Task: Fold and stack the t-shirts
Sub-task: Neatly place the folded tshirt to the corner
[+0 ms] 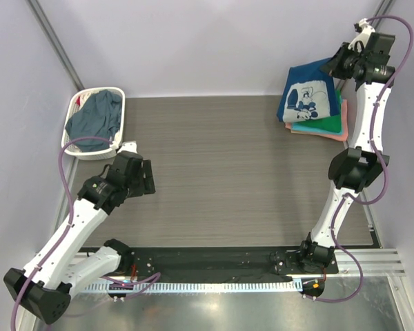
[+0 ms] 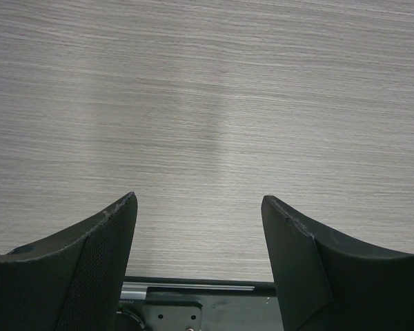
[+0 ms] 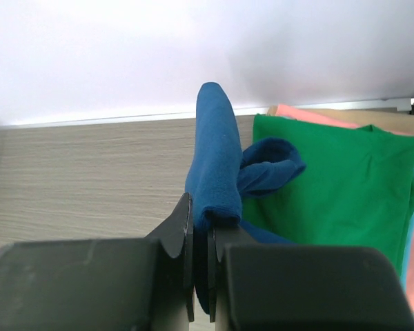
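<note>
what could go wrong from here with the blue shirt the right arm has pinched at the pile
1. The right tool pinches only a narrow fold of the dark blue shirt, so the cloth may slip out.
2. The cloth by the grip is rolled and curled. Released now, it would likely land creased on the green shirt rather than flat.

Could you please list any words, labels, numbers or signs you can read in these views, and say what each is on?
No text can be read anywhere.
The dark blue shirt carries a white cartoon print; any lettering in it is too small to make out.
Nothing else in view shows legible writing.
</note>
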